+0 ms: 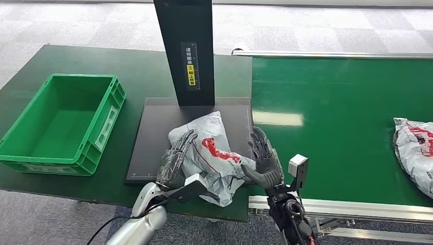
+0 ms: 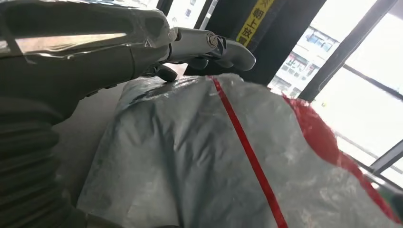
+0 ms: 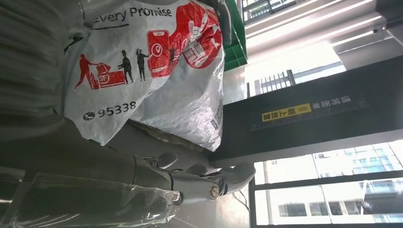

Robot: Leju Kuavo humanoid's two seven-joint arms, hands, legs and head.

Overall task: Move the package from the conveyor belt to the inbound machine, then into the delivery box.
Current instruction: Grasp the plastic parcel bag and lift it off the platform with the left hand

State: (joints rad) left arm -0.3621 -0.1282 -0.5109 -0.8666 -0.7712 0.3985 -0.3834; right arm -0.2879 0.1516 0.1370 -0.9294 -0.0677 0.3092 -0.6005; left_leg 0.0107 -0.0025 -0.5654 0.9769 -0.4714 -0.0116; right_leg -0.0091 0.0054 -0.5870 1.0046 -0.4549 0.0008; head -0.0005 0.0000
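Note:
A grey plastic package [image 1: 214,148] with red print sits low over the near right part of the inbound machine's black plate [image 1: 153,138], between my two open hands. My left hand [image 1: 173,161] is open at its left side with fingers laid flat along the bag. My right hand [image 1: 265,161] is open beside the right side, thumb against the bag. The left wrist view has the package [image 2: 214,156] close up beside my left hand [image 2: 71,52]. In the right wrist view the package [image 3: 157,61] lies against my right hand [image 3: 95,161].
The machine's black column [image 1: 185,51] rises just behind the package. A green delivery box [image 1: 102,127] stands on the table to the left. The green conveyor belt [image 1: 332,112] runs on the right, with a second grey package [image 1: 416,150] at its right edge.

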